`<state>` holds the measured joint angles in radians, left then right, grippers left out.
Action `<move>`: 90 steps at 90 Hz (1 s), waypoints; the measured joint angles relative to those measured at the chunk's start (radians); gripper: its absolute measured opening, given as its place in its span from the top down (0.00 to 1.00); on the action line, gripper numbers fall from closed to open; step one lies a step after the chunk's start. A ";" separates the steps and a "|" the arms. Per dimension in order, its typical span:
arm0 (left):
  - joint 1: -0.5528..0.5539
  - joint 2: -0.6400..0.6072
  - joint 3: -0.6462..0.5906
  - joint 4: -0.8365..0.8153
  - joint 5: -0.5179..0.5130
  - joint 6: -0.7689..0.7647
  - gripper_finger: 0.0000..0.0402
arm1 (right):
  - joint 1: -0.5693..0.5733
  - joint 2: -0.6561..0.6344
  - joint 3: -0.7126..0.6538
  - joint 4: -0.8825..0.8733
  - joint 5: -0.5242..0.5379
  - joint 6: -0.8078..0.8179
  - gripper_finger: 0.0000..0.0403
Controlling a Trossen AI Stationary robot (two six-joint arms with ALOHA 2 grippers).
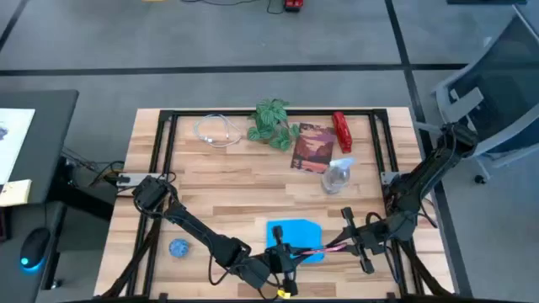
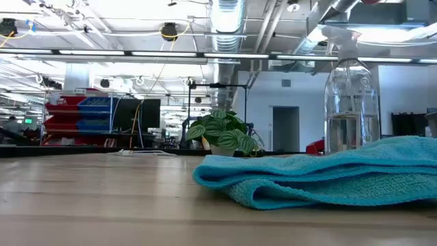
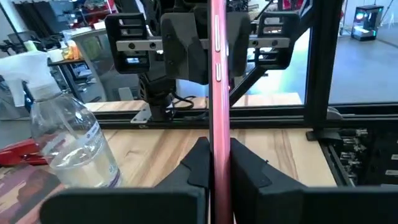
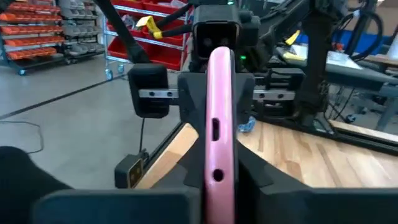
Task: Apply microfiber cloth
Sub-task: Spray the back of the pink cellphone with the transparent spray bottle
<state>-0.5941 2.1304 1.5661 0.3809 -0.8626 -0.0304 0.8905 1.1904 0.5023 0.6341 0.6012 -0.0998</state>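
Cloth [image 1: 294, 236] lies crumpled on the table [image 1: 227, 185] near its front edge, below the two grippers. A pink phone [image 3: 218, 93] is pinched edge-on by both, left gripper [image 3: 219, 163] and right gripper [image 4: 217, 163] facing each other. Before wiping, the phone is best handed to one gripper, so the other is freed for the cloth.

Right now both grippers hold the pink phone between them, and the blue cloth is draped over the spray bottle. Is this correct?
Not quite. The microfiber cloth is not draped over the spray bottle; it lies on the table, apart from the bottle, as the high view shows. The rest holds: the left gripper and the right gripper both clamp the pink phone by its edges.
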 joint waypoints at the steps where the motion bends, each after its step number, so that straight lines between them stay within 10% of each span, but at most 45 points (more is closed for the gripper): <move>1: 0.000 0.000 0.000 -0.004 0.003 -0.004 0.96 | -0.002 0.000 0.004 -0.008 0.000 0.003 0.96; 43: 0.059 -0.001 0.001 -0.249 0.079 -0.227 0.78 | -0.139 0.028 0.250 -0.580 -0.144 0.134 0.97; 90: 0.063 0.055 0.002 -0.252 0.012 -0.303 0.99 | -0.161 0.003 0.268 -0.691 -0.128 0.157 0.79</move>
<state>-0.5308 2.1858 1.5677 0.1290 -0.8502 -0.3332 0.7292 1.1935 0.7699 -0.0573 0.4736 0.0574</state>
